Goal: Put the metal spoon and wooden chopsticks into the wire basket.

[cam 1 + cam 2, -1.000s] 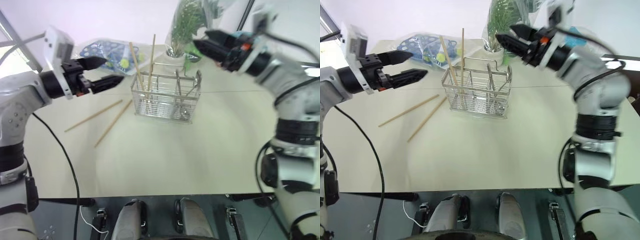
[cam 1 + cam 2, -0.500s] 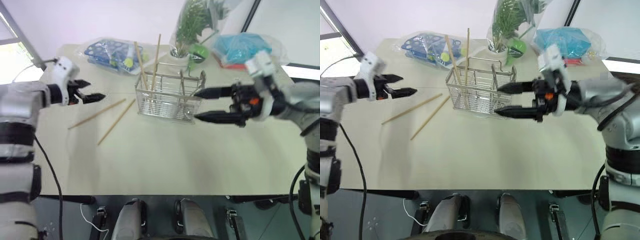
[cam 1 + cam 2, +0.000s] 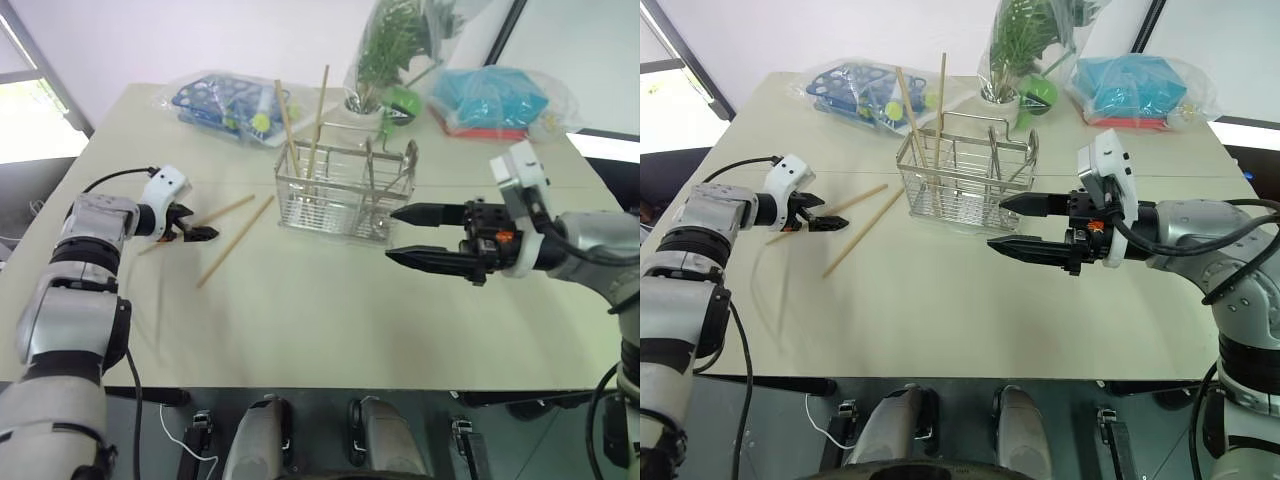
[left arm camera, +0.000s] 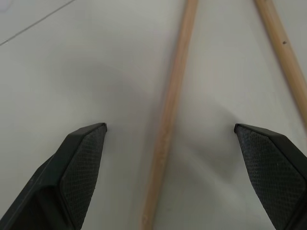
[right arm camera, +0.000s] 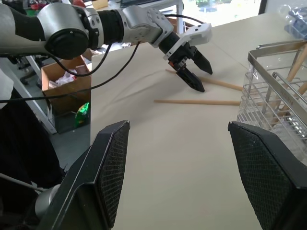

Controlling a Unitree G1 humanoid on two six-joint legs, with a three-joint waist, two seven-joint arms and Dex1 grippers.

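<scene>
Lowered since a second ago, the left gripper (image 3: pixel 826 222) straddles one loose chopstick (image 3: pixel 858 196) left of the wire basket (image 3: pixel 965 185), fingers apart. Right gripper (image 3: pixel 1010 222), spread and empty, hovers right of it. Two wooden chopsticks (image 3: pixel 910 108) and the metal spoon (image 3: pixel 369 176) stand inside.

Left gripper (image 4: pixel 170 129) spread wide, straddling one wooden chopstick (image 4: pixel 169 115) on table (image 4: pixel 72 62)

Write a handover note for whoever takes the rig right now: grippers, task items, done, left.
Left gripper: open, low over the table, jaws straddling one loose chopstick, not closed.
Right gripper: open, empty, level, just right of the wire basket.
Done: two chopsticks stand in the basket; the metal spoon appears to be in it too.
Left: two chopsticks on the table, left of the basket. Grasp the straddled one first.
</scene>
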